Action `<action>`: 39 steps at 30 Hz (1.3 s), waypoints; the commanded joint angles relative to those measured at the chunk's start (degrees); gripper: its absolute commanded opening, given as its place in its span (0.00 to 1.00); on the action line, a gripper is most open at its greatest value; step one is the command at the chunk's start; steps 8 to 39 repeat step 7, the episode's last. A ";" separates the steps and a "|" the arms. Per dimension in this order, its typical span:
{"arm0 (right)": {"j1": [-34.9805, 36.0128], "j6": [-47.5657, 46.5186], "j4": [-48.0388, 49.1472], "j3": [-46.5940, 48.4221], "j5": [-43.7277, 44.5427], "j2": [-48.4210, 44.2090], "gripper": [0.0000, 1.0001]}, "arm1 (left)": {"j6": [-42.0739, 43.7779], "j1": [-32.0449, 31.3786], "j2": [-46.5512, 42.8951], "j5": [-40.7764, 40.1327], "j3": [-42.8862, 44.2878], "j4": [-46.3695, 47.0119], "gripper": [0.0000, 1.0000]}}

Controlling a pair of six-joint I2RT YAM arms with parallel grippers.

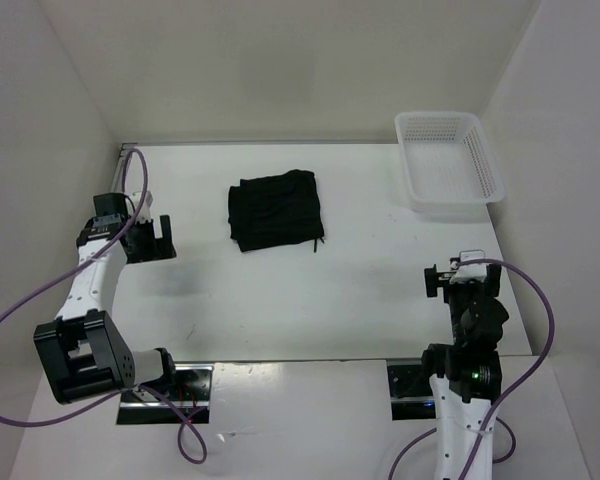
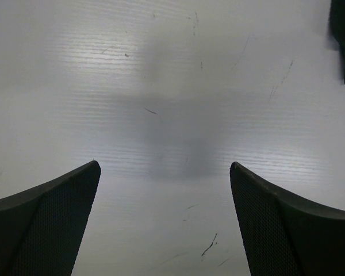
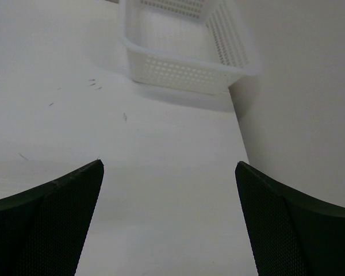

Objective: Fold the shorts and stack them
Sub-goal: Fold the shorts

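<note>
Left arm: the base sits at the near-left corner and the links reach forward along the left side of the table [image 1: 280,300]. We see the left gripper [image 1: 163,238] tilted forward, its fingers pointing mostly down at the table. In the left wrist view the jaws stand wide apart with nothing between them, only bare, lightly scratched table surface below. A dark corner of cloth shows at the upper right edge of that view.

Centre: the shorts [image 1: 276,210] lie folded into a compact, roughly square black bundle on the far-middle part of the table, well apart from both grippers. A thin drawstring end [image 1: 320,240] pokes out at the near-right corner of the bundle.

Right arm: it rises from the near-right base, folded up on itself. The right gripper [image 1: 432,281] is held near the right edge of the table with its fingers pointing forward. The right wrist view shows its jaws wide apart and holding nothing.

Far right: a white mesh basket [image 1: 450,197] stands in the far-right corner, against the side wall [image 3: 299,86].
</note>
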 commanded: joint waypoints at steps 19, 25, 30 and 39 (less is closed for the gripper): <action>0.72 7.32 3.80 0.04 16.47 -0.89 1.00 | 0.23 0.30 0.55 -1.35 -1.05 0.05 1.00; 0.72 7.32 3.80 0.04 16.47 -0.89 1.00 | 0.23 0.30 0.55 -1.35 -1.05 0.05 1.00; 0.72 7.32 3.80 0.04 16.47 -0.89 1.00 | 0.23 0.30 0.55 -1.35 -1.05 0.05 1.00; 0.72 7.32 3.80 0.04 16.47 -0.89 1.00 | 0.23 0.30 0.55 -1.35 -1.05 0.05 1.00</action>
